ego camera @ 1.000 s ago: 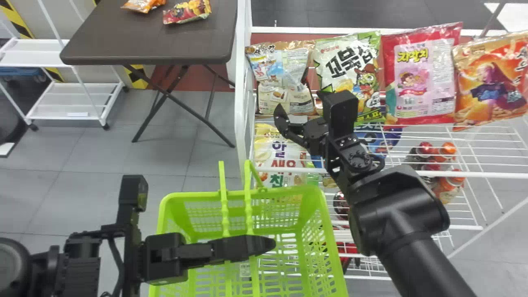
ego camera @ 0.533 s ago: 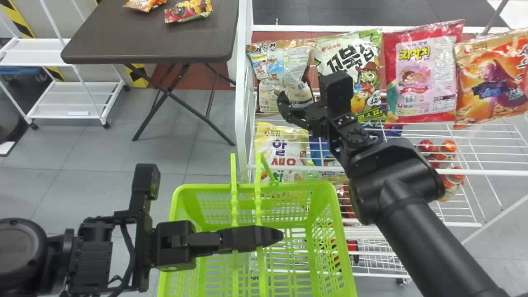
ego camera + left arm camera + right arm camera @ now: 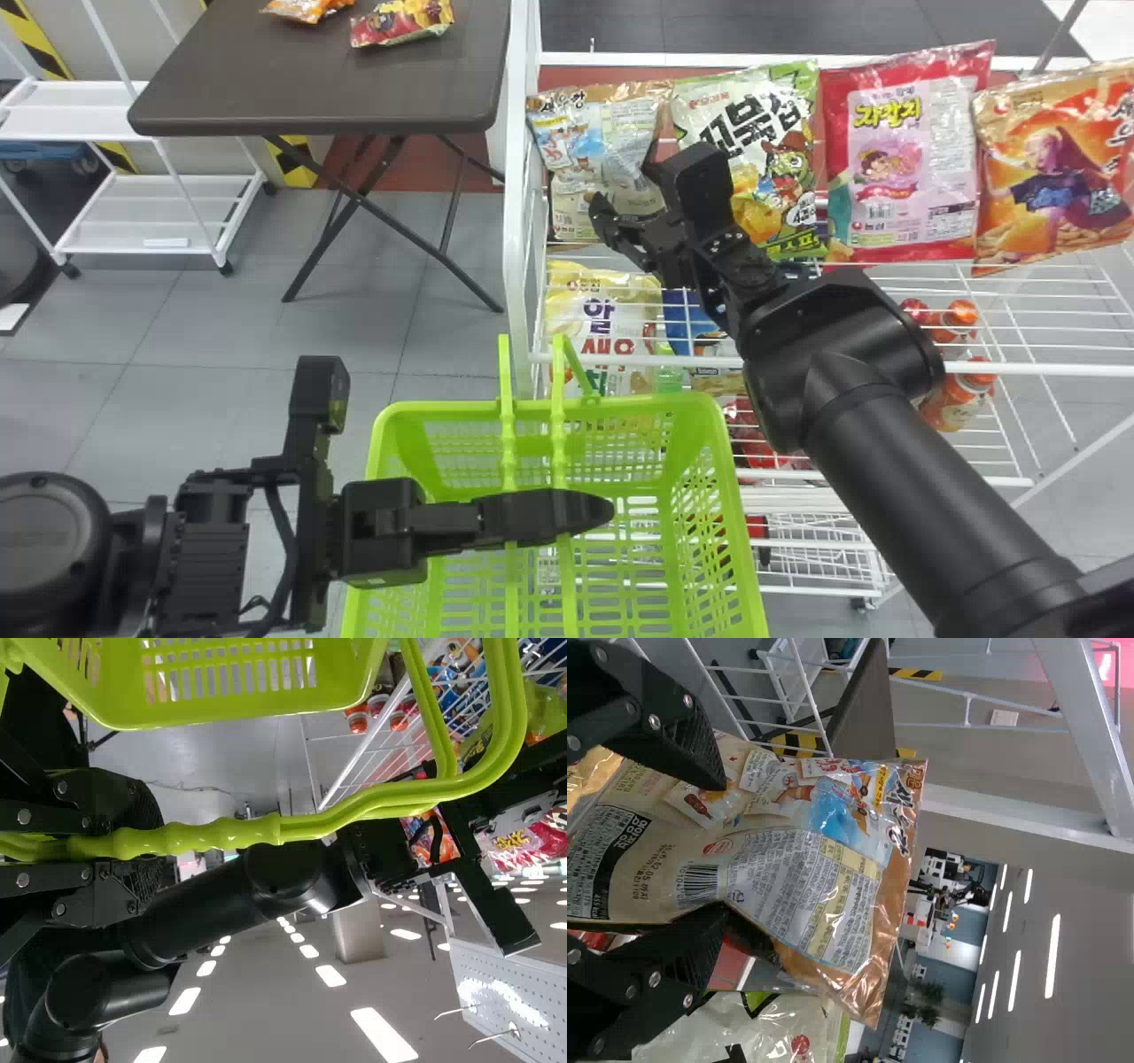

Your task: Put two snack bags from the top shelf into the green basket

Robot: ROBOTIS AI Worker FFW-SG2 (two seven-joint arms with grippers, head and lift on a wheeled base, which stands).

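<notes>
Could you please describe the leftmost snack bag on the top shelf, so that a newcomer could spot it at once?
In the head view, find the white wire rack and the row of bags along its top. The snack bag at the left end, beside the side frame, has a light-blue patch, unlike its green-and-white neighbour.
</notes>
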